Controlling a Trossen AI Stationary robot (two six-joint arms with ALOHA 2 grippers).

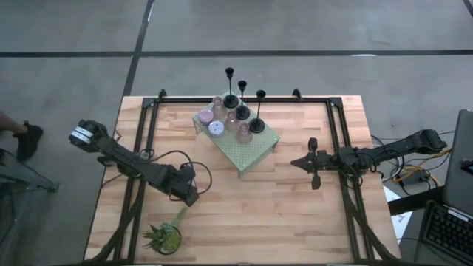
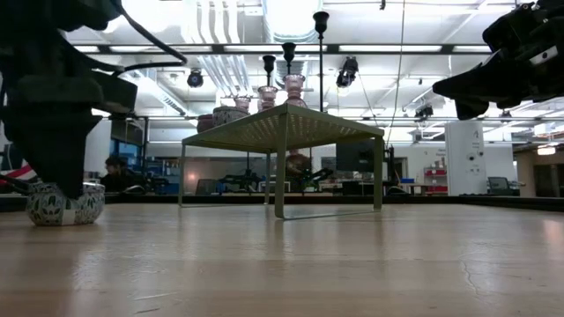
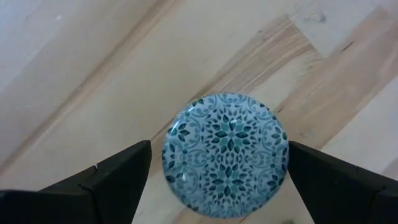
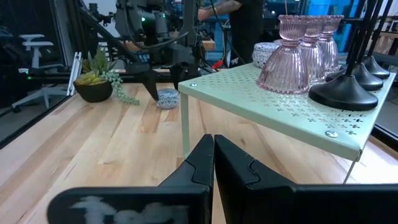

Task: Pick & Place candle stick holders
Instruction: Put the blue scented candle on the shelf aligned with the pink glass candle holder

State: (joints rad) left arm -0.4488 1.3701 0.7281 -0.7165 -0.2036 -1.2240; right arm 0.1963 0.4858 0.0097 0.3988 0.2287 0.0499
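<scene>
High view: your black thin-stemmed candle stick holders point(image 1: 242, 100) and pink cups sit on the perforated green stand point(image 1: 247, 148), upper centre of the plank desk point(image 1: 295, 214).

Left wrist view: left gripper point(image 3: 219, 168), jaws spread around a round teal-patterned cup point(image 3: 225, 154).

Right wrist view: right gripper point(image 4: 213, 152), jaws pressed together, holding nothing.

A green perforated metal stand point(image 1: 240, 144) sits on the wooden tabletop point(image 1: 244, 222) toward twelve o'clock. On it, three black thin-stemmed candle stick holders point(image 1: 242, 103) line its twelve-to-two o'clock edge, with pink glass cups point(image 4: 287, 59) and a pale round cup point(image 1: 216, 128) clustered at their nine o'clock side. A small blue-patterned round cup point(image 3: 225, 154) rests on the tabletop at about eight o'clock from the stand, and a spiky green potted plant point(image 1: 164, 238) stands at six o'clock from that cup, near the tabletop's edge.
</scene>
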